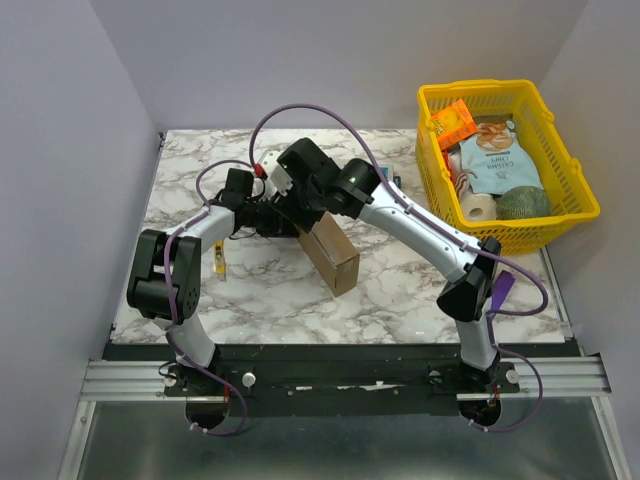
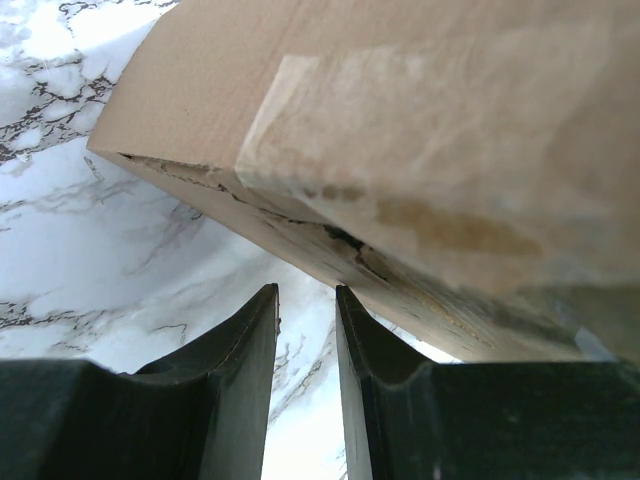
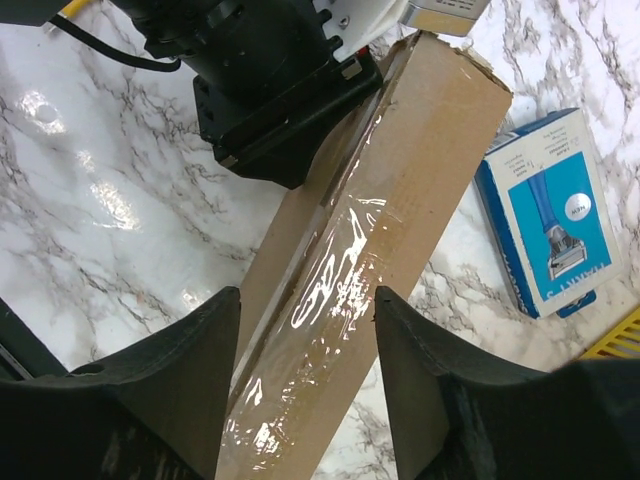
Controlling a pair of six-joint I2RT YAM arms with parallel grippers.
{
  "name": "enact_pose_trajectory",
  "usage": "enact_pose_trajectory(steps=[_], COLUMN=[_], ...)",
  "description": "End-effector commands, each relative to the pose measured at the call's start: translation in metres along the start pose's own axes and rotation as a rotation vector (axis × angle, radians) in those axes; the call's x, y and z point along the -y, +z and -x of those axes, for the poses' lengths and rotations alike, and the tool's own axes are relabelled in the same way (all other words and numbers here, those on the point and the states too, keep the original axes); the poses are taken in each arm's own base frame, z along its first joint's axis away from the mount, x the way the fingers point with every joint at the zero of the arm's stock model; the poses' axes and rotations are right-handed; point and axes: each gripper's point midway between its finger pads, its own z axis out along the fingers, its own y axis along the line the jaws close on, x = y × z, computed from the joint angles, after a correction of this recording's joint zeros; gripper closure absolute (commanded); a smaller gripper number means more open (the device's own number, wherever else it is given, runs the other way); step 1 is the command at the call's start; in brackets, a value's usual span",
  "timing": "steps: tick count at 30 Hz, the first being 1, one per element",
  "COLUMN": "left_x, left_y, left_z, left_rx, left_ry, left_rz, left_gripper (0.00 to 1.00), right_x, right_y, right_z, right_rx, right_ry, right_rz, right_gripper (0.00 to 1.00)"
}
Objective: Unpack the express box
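1. the cardboard box [image 1: 330, 255] stood on one long edge near the middle of the marble table [image 1: 400, 290], with both arms reaching in over it.
2. in the right wrist view, a narrow face of the box pointed up at the camera, and a strip of shiny clear tape [image 3: 335, 270] ran along its length.
3. the right gripper [image 3: 308, 295] hung over that taped face with its open fingers above the box. the cardboard showed through the gap between them, but the fingers were neither pressing on it nor flanking it.
4. the left gripper [image 2: 307, 290] sat low on the other side of the box, its dark body close against the broad cardboard side.
5. its fingers [image 2: 240, 350] were a narrow gap apart with only marble showing between them, so it held nothing. the box's lower edge lay just past the tips.
6. a small blue box [image 3: 548, 210] with a razor pictured on its label lay flat on the table beside the cardboard box, not touching it.
7. a yellow basket [image 1: 520, 235] stood at the far right of the table, well apart from the box. it held a blue pouch [image 1: 497, 160], an orange pack [image 1: 453, 122] and a pale roll [image 1: 480, 208].
8. a small yellow item [image 1: 218, 258] lay on the table near the left arm.
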Motion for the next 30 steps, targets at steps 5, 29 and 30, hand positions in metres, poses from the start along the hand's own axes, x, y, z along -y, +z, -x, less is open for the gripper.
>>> enact_pose_trajectory(steps=[5, 29, 30], left_x=[0.009, 0.012, 0.012], left_y=[-0.005, -0.004, -0.003], left_z=[0.013, 0.01, 0.01], left_rx=[0.048, 0.05, 0.049], left_ry=[0.027, 0.023, 0.022], left_rz=[-0.01, -0.018, -0.019], left_gripper=[0.62, 0.62, 0.62], right_x=[-0.009, -0.004, -0.005], right_y=[0.024, 0.034, 0.034], right_z=[-0.013, -0.032, -0.032], right_rx=[-0.08, -0.152, -0.152], right_ry=[-0.08, -0.128, -0.129], right_rz=[-0.052, -0.118, -0.115], right_gripper=[0.44, 0.65, 0.66])
